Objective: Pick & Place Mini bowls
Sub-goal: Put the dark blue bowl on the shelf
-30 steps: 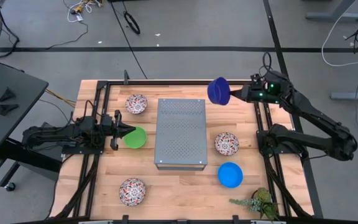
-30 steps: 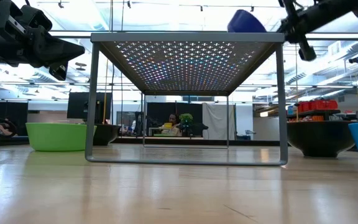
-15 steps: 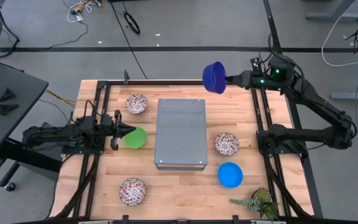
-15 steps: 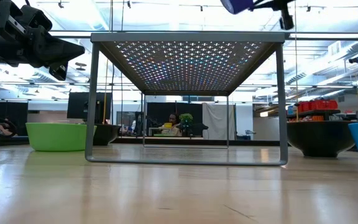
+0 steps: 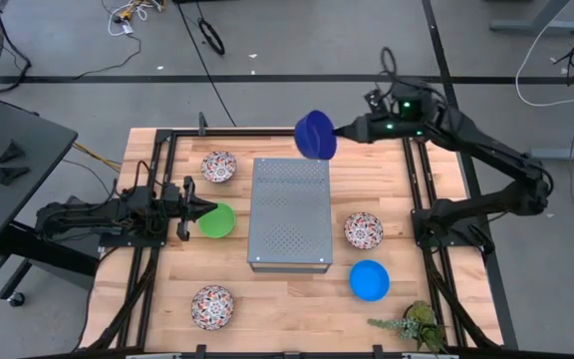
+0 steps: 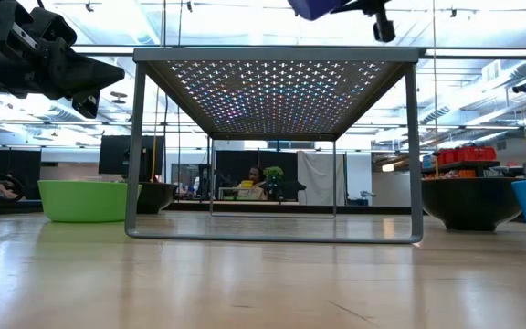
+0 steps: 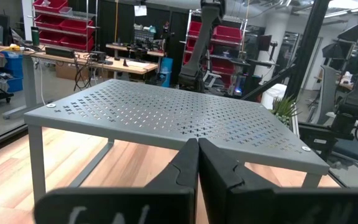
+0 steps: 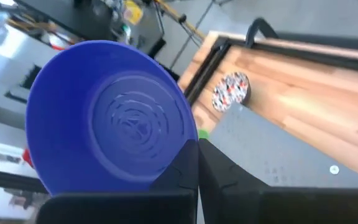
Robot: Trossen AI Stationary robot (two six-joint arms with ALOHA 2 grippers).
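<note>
- right gripper (image 5: 339, 131): fingers closed on the rim of the navy bowl (image 5: 315, 135), which is held in the air, tipped on its side, above the far edge of the grey perforated box (image 5: 289, 211); in the right wrist view the bowl's inside faces the camera.
- left gripper (image 5: 203, 210): fingers closed, holding nothing, held still above the left side of the worktop (image 5: 287, 304), its tip above the green bowl (image 5: 217, 220).
- green bowl: sits upright on the worktop between the left gripper and the box.
- patterned bowls: one (image 5: 218, 167) at the far left of the box, one (image 5: 212, 306) at the near left, one (image 5: 363, 230) to the right of the box; all stand on the worktop, apart from each other.
- bright blue bowl (image 5: 369, 280): on the worktop, near the right-hand patterned bowl, toward the near edge.
- small green plant (image 5: 414, 323): at the near right corner of the worktop.
</note>
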